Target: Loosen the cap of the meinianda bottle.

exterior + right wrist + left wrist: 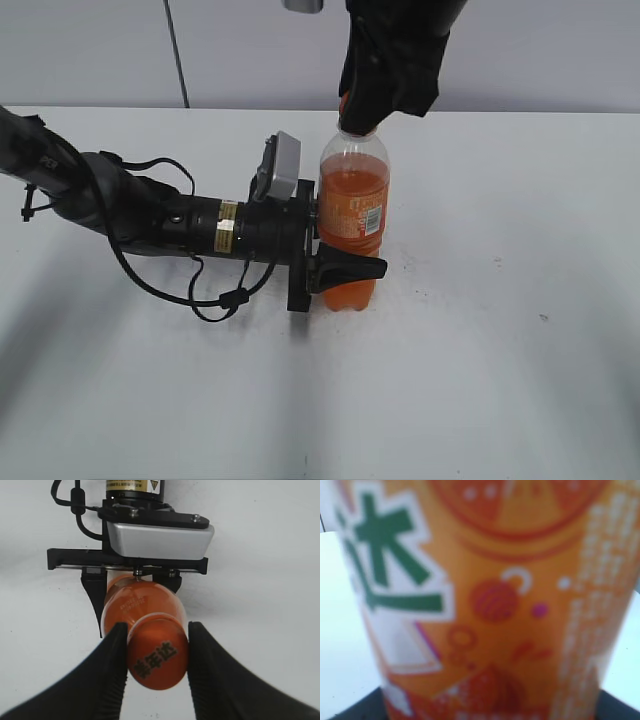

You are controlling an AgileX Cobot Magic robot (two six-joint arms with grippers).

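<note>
The meinianda bottle (pixel 354 205) stands upright on the white table, filled with orange soda, and its orange label fills the left wrist view (pixel 490 600). My left gripper (pixel 345 255) comes in from the left, lying level, and is shut on the bottle's lower body. My right gripper (pixel 362 118) comes down from above. In the right wrist view its two black fingers (pixel 156 652) press on both sides of the orange cap (pixel 157 652), which has dark characters printed on top. In the exterior view the cap is almost hidden by the fingers.
The white table (pixel 500 330) spreads all round the bottle. The left arm and its loose black cable (pixel 205 290) lie across the table's left half. A grey wall (pixel 90 50) stands behind the table.
</note>
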